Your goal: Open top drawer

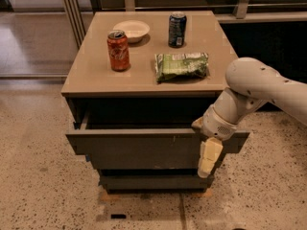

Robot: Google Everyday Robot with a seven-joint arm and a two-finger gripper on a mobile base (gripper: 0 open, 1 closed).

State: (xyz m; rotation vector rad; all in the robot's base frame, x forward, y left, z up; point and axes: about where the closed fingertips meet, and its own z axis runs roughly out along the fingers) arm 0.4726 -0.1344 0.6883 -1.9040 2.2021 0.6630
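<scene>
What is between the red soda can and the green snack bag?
Nothing. In the camera view there is only bare tabletop between the red soda can and the green snack bag. The gripper is lower down, at the right end of the top drawer.

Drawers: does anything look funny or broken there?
The top drawer sticks out past the ones below, partly open, with a dark gap behind it. The claw hangs at its right end. A small pale scratch marks its front, right of centre. Nothing looks spilled or tipped.
</scene>
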